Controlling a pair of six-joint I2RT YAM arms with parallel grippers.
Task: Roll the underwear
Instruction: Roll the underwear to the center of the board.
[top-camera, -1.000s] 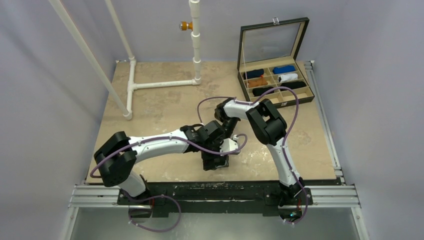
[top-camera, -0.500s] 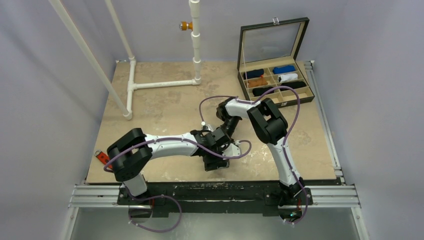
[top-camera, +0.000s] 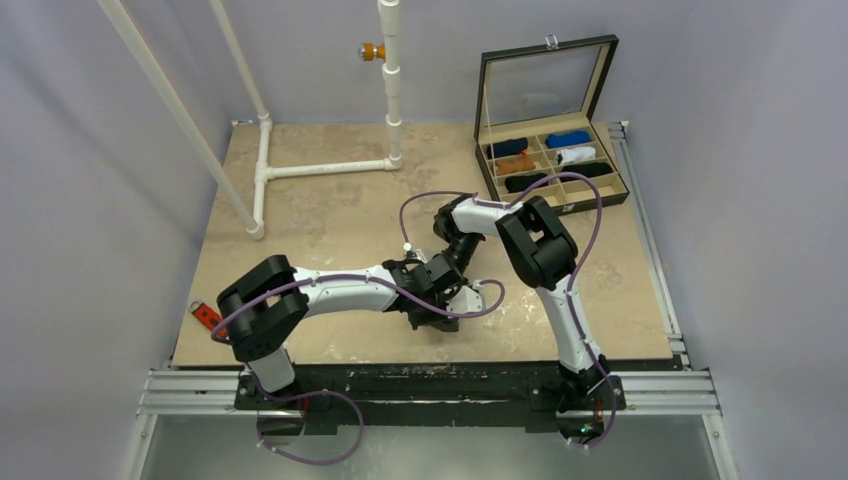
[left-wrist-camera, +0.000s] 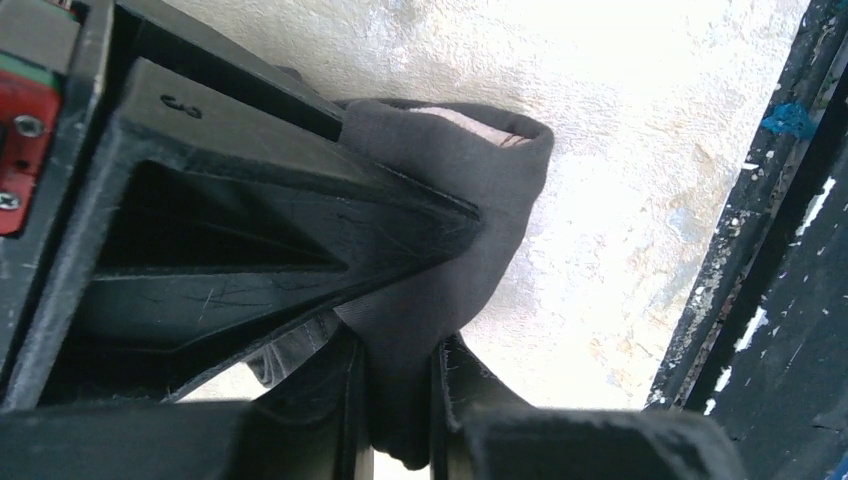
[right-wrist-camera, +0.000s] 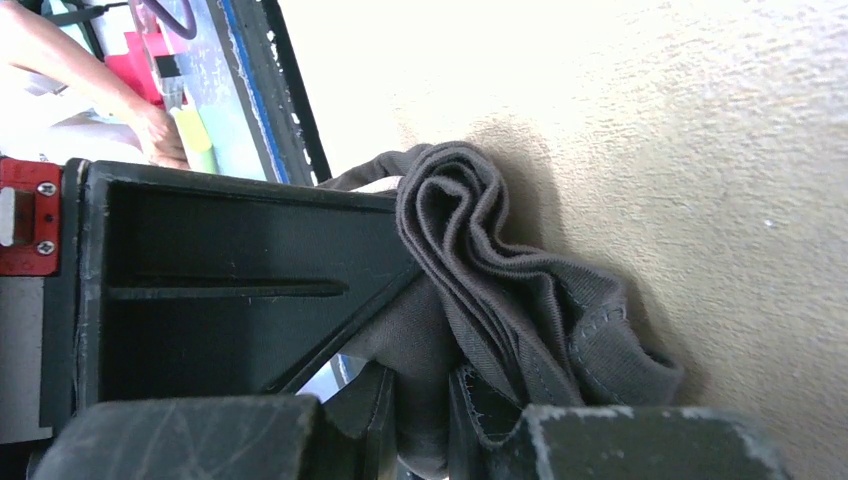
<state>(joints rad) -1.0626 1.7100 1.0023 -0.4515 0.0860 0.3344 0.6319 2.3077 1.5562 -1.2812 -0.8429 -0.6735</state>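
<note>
Both tools clamped. On left gripper (left-wrist-camera: 400, 365), jaws near-closed on underwear (left-wrist-camera: 470, 200) fold. Right gripper (right-wrist-camera: 420, 400) pinches bunched layers. Garment sits at both sets of fingertips, close to tabletop (left-wrist-camera: 620, 150). Dual pinch likely intended to hold roll tight.

Near the middle of the worktop (top-camera: 330, 215), close to its near edge, the two arms meet. The left gripper (top-camera: 430, 308) reaches in from the near-left corner, and the right gripper (top-camera: 458, 290) sits just behind it and to its right. The underwear (left-wrist-camera: 470, 200) lies on the surface between them, pinched in the fingers of both. A compartment box (top-camera: 566, 209) sits in the far-right corner with its lid (top-camera: 545, 85) standing open behind it and rolled garments (top-camera: 567, 139) in the far compartments. A pipe frame (top-camera: 325, 168) lies along the far-left part, and one pipe rises at the middle of the far edge. A small object (top-camera: 207, 316) rests at the left edge near the near-left corner.
</note>
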